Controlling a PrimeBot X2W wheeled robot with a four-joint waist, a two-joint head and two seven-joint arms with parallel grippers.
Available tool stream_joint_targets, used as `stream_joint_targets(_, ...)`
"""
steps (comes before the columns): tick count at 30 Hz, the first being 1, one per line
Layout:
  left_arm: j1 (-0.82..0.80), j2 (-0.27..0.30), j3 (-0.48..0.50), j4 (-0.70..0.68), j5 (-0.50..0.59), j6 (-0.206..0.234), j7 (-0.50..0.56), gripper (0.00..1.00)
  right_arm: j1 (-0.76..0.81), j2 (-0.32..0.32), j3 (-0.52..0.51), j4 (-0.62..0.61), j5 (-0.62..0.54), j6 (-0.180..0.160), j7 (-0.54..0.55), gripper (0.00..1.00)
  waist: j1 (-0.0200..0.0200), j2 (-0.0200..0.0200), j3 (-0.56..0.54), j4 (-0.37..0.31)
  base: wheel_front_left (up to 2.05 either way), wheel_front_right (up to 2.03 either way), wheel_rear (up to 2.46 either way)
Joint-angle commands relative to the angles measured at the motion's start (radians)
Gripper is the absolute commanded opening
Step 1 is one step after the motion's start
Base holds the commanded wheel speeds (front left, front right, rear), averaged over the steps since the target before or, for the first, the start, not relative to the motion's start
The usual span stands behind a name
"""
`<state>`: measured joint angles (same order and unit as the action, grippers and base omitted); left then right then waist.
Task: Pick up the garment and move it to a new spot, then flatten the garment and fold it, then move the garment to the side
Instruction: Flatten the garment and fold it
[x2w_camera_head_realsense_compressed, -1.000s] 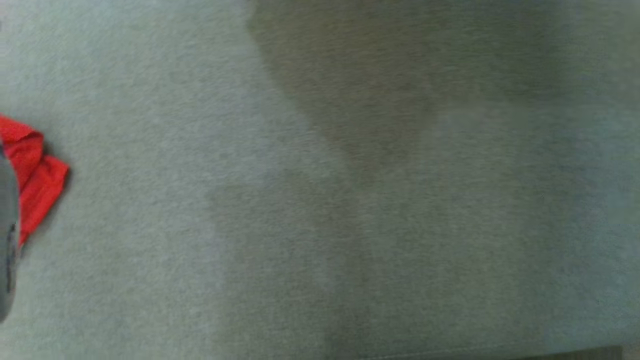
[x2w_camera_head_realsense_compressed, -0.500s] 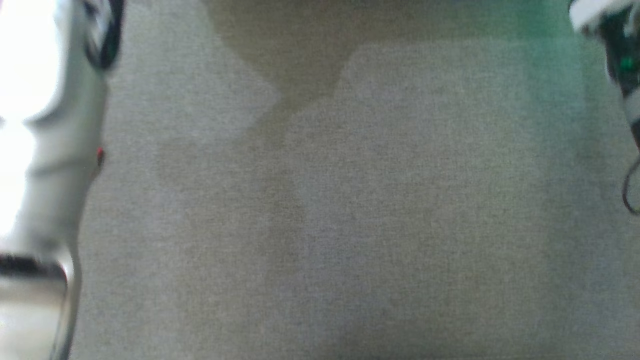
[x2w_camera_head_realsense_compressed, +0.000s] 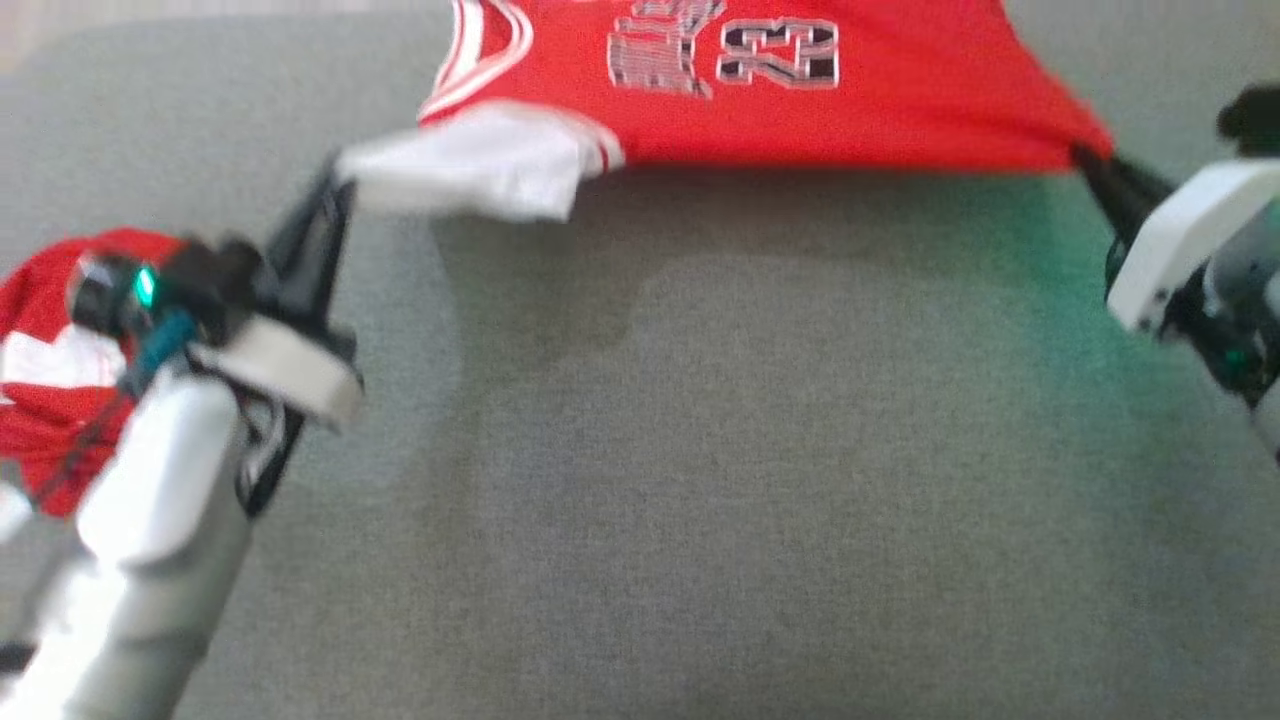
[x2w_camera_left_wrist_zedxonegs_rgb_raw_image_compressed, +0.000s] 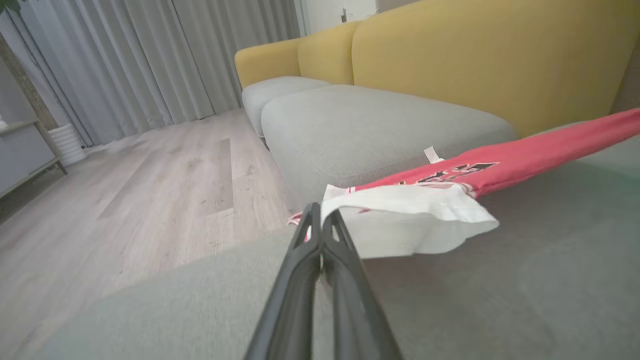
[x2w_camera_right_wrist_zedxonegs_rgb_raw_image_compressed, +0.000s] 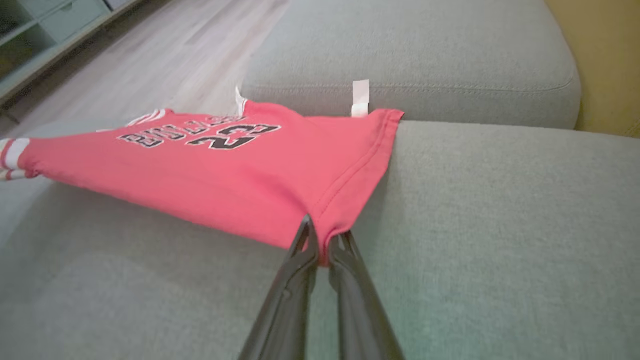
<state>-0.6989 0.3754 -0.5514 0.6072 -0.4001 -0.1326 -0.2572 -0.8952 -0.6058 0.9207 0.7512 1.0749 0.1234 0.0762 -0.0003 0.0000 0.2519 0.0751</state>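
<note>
The garment (x2w_camera_right_wrist_zedxonegs_rgb_raw_image_compressed: 240, 185) is matt red cloth with a stitched hem. Under the garment, the sofa cushion (x2w_camera_right_wrist_zedxonegs_rgb_raw_image_compressed: 475, 240) is grey woven fabric, a little rough. The fingers of my left end effector (x2w_camera_left_wrist_zedxonegs_rgb_raw_image_compressed: 321, 214) look like dark matt plastic. Beyond the garment, the floor (x2w_camera_left_wrist_zedxonegs_rgb_raw_image_compressed: 150, 190) is pale matt wood.

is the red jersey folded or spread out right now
Spread: the jersey is stretched out between the left gripper and right gripper, jaws shut on opposite ends, no fold made yet.
</note>
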Motion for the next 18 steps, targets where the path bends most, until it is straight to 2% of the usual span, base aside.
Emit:
stream_joint_targets(1, -0.006, 0.062, 0.024, -0.035, -0.014, 0.002, -0.001, 0.0, 0.02, -0.034, 0.011, -0.027, 0.015, 0.007, 0.009, 0.0, 0.0003, 0.0, -0.039, 0.011, 0.0, 0.0, 0.0)
stream_joint_targets(7, 0.137, 0.158, -0.093, -0.149, -0.091, 0.002, 0.056, 0.0, 0.078, -0.095, 0.119, -0.095, 0.034, 0.007, 0.06, 0.0, 0.0003, 0.0, -0.11, 0.016, 0.0, 0.0, 0.0)
stream_joint_targets(11, 0.226, 0.23, -0.129, -0.257, -0.161, 0.002, 0.108, 0.0, 0.118, -0.118, 0.168, -0.114, 0.055, 0.007, 0.069, 0.0, 0.0003, 0.0, -0.159, 0.018, 0.0, 0.0, 0.0)
stream_joint_targets(18, 0.35, 0.394, -0.225, -0.508, -0.284, 0.002, 0.213, 0.0, 0.189, -0.162, 0.261, -0.137, 0.063, 0.007, 0.103, 0.0, 0.0003, 0.0, -0.254, 0.03, 0.0, 0.0, 0.0)
